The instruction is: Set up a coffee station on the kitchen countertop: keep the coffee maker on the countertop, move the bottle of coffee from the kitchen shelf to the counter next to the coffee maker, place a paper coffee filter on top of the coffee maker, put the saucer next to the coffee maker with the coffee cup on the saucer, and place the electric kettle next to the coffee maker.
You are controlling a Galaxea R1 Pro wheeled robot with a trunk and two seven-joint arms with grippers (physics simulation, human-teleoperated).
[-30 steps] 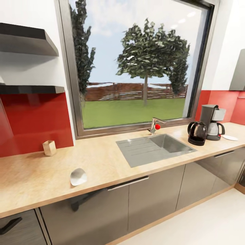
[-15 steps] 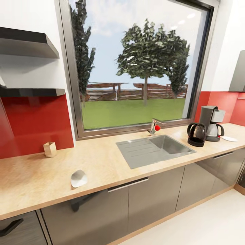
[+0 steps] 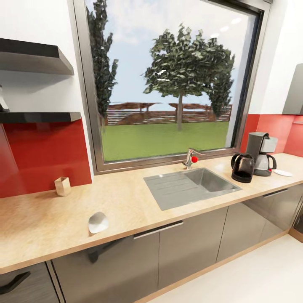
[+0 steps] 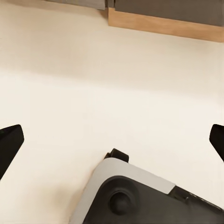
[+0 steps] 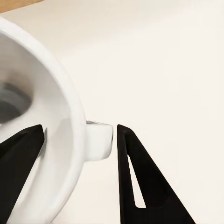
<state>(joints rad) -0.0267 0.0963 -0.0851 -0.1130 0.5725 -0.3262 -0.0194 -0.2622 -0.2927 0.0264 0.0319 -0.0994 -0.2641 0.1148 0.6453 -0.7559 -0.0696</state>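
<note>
Kitchen countertop runs under the window; coffee maker, electric kettle and saucer sit at its far right. Our right gripper is clamped on the coffee cup; left gripper spread wide, empty. We should keep the cup level and lower it centred onto the saucer.

On the kitchen countertop, the electric kettle stands just beside the coffee maker.
</note>
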